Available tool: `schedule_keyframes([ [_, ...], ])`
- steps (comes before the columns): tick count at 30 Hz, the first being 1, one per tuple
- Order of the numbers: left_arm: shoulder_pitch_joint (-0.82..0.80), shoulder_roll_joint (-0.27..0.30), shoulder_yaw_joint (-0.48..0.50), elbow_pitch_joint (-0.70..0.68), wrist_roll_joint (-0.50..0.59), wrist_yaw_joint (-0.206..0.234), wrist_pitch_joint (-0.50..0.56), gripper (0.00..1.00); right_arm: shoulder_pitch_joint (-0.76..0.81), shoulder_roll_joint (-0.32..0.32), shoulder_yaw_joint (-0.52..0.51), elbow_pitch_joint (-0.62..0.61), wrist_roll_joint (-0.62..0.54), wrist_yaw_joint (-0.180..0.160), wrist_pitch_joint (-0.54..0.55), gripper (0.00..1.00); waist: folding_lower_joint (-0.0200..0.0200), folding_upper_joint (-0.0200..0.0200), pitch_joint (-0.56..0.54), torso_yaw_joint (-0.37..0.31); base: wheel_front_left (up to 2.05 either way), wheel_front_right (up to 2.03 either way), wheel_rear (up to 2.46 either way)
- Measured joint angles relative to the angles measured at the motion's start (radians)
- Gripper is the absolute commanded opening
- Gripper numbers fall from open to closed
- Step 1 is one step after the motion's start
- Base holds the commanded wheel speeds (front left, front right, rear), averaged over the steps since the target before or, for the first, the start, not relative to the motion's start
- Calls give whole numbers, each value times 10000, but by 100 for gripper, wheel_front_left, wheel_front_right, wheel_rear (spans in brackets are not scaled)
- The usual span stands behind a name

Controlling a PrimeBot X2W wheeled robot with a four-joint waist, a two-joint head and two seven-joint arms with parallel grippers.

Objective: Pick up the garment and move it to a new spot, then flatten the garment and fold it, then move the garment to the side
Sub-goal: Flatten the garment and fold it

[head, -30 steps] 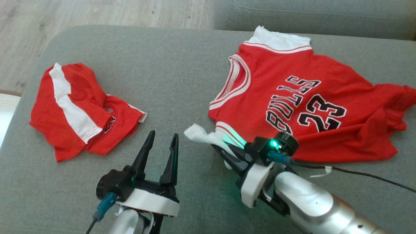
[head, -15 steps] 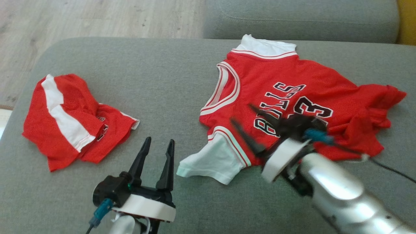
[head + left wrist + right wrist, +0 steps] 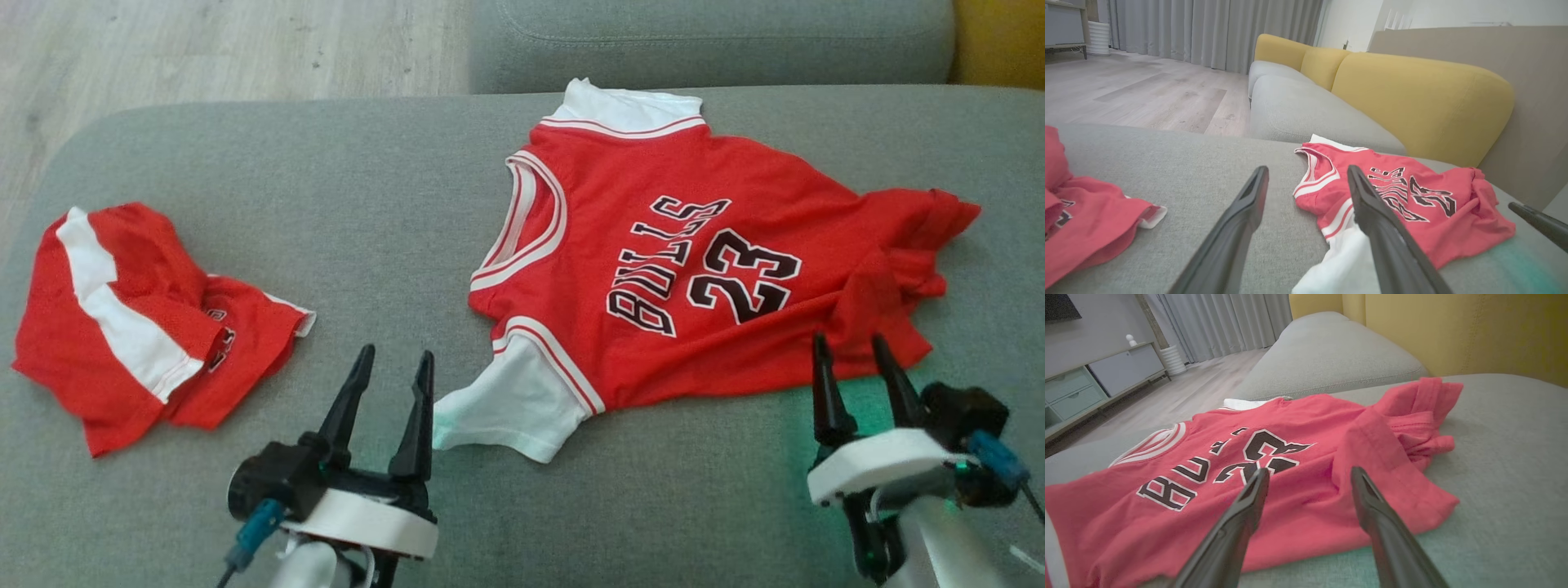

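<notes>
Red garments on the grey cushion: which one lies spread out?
The jersey printed BULLS 23, ahead of the right gripper: spread out, white sleeves showing. The other red piece, left of the left gripper, lies bunched.

left gripper (image 3: 397, 353): lower left of head view, fingers pointing up, tilted slightly right; jaws spread, holding nothing
right gripper (image 3: 847, 339): lower right of head view, fingers pointing up; jaws spread, holding nothing
left wrist (image 3: 359, 523): white collar under black housing, blue connector on its left
right wrist (image 3: 882, 465): white collar, green glow beside it, blue connector on its right
right forearm (image 3: 939, 547): pale, at the bottom edge
</notes>
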Motion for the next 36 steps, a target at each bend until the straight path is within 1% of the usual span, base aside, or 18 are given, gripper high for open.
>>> schedule_keyframes([
  [2, -3, 0, -10, 180, 255, -2, 0, 100, 62, 153, -299, -148, -211, 0, 0, 100, 1, 0, 31, -59, 0, 0, 0],
  [7, -32, 48, -134, 1037, 537, -12, 0, 100, 6, 257, -474, -418, -537, 0, 0, 100, 1, 0, 50, -203, 0, 0, 0],
  [10, -132, 73, -334, 1632, 541, -13, 0, 100, 6, 322, -483, -447, -610, 0, 0, 100, 0, 0, 58, -275, 0, 0, 0],
  [11, -132, 73, -334, 1632, 541, -13, 0, 100, 6, 322, -483, -447, -610, 0, 0, 100, 0, 0, 58, -275, 0, 0, 0],
  [17, -461, 125, -690, 2899, 389, -15, 12, 100, 7, 347, -426, -449, -686, 0, 0, 100, 1, 0, 92, -378, 0, 0, 0],
  [19, -633, 121, -658, 3149, 384, 8, 13, 100, 8, 353, -330, -447, -686, 0, 0, 100, 0, 0, 120, -412, 0, 0, 0],
  [25, -1227, 88, -652, 3933, 303, 439, 198, 100, 6, 370, -278, -451, -706, 0, 0, 100, 0, 0, 277, -545, 0, 0, 0],
  [28, -1419, 75, -656, 4263, 278, 539, 278, 100, -3, 370, -280, -464, -750, 0, 0, 100, 1, 0, 383, -611, 0, 0, 0],
  [36, -1911, 31, -713, 4786, 96, 527, 278, 100, -40, 370, -270, -489, -792, 0, 0, 100, 1, 0, 604, -659, 0, 0, 0],
])
